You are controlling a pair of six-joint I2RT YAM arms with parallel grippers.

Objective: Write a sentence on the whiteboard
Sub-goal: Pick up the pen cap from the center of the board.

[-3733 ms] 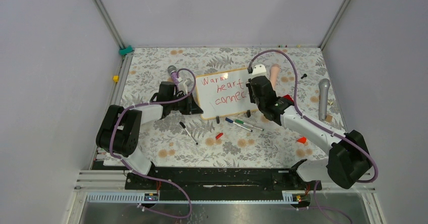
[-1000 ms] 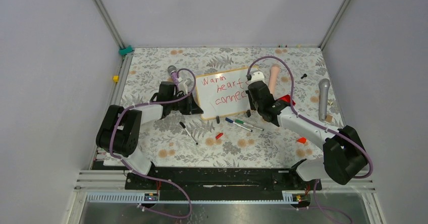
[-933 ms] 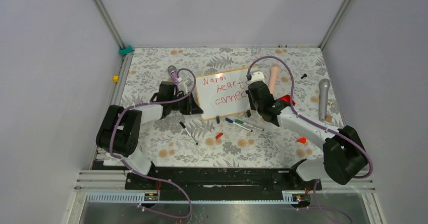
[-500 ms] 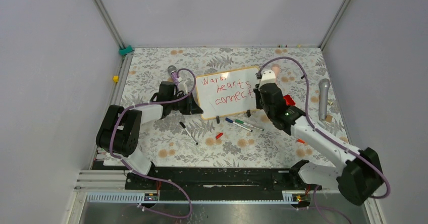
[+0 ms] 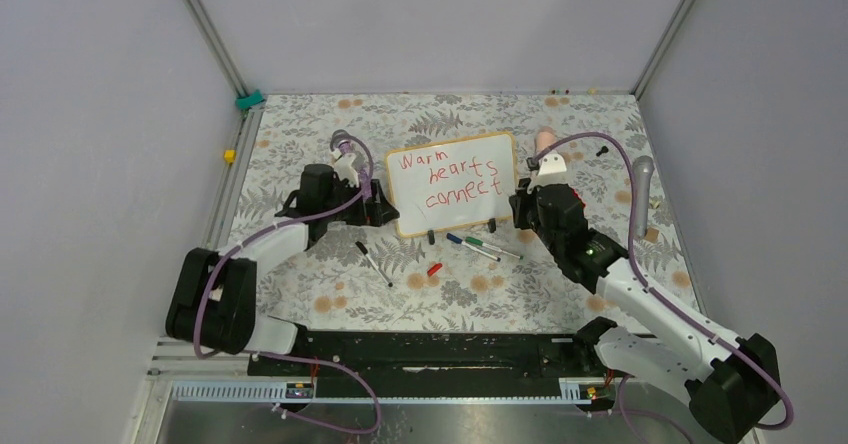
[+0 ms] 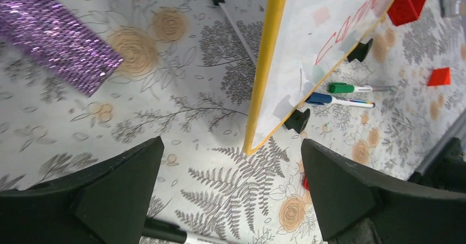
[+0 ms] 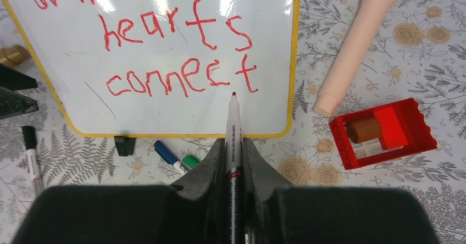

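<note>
From above, the whiteboard [image 5: 455, 182] stands on its black clip feet on the flowered table [image 5: 330, 294], between the two arms. The left gripper [image 5: 377, 208] sits just off the board's left lower corner and the right gripper [image 5: 519, 210] just off its right lower corner. The sentence [image 5: 447, 178] reads "Warm hearts connect" in three red lines. In the left wrist view the left gripper [image 6: 231, 194] has its jaws spread wide with nothing between them. The whiteboard [image 6: 324, 40] lies ahead of the jaws, seen edge-on, and its yellow-looking frame corner points down into the gap, apart from both fingers [image 6: 118, 194]. Beyond the right-hand finger lie a green marker [image 6: 357, 88] and a blue marker [image 6: 340, 100] just past a clip foot [image 6: 297, 120]. A glittery purple microphone handle lies ahead of the left-hand finger. In the right wrist view the right gripper [image 7: 233, 156] has its jaws pressed onto a red marker [image 7: 233, 123] that sticks straight out ahead. The whiteboard [image 7: 82, 51] fills the space ahead of the jaws. The marker's tip shows just under the last "t" of the sentence [image 7: 176, 51]; whether it touches the board cannot be told. A peach cylinder [image 7: 357, 40] and a red box [image 7: 384, 131] lie ahead to the right of the jaws, off the board.
</note>
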